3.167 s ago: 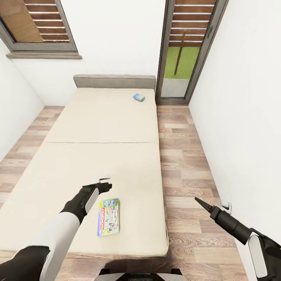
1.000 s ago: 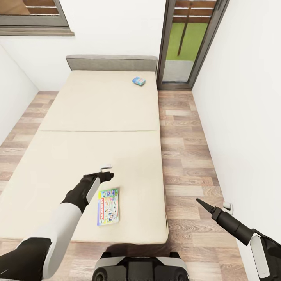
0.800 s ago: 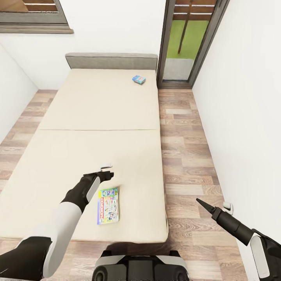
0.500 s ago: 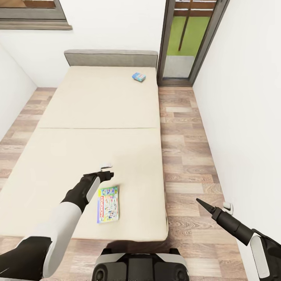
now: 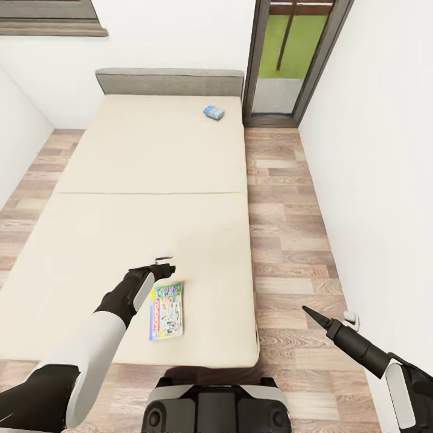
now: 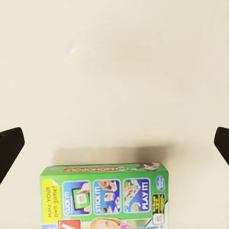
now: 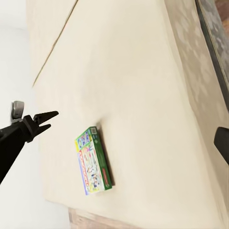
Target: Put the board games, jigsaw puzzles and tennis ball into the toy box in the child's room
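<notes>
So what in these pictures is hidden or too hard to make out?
- The small blue game box at the far end of the bed: too small in the head view to read its print.
- The multicolour game box: its lower part is cut off by the left wrist view's edge.
- The right tool: seen end-on in the head view, so open or shut cannot be told.
- The left tool: its fingertips sit at the left wrist view's edges.

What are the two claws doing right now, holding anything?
Left gripper: open and empty, above the bed near the colourful game box.
Right gripper: empty, out over the floor; open or closed cannot be told.
</notes>
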Motion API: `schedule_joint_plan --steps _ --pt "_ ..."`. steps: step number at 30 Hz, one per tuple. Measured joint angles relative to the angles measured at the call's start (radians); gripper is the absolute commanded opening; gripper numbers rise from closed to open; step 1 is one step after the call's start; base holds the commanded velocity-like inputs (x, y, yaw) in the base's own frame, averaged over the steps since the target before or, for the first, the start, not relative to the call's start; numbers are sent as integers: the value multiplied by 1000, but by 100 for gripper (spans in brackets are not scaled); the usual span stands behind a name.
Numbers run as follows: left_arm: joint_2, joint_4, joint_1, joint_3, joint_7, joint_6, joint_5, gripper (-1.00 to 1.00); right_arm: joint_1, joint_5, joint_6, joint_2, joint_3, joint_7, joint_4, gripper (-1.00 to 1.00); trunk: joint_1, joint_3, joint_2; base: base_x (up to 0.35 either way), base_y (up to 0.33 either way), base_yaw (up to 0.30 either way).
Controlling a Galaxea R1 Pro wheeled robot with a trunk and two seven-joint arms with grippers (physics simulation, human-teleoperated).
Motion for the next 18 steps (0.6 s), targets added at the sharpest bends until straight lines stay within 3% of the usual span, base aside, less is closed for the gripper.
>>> schedule_joint_plan --steps 18 --pt "0 0 0 2 0 -1 -1 100 0 0 -1 0 0 0 1 100 0 -30 0 0 0 0"
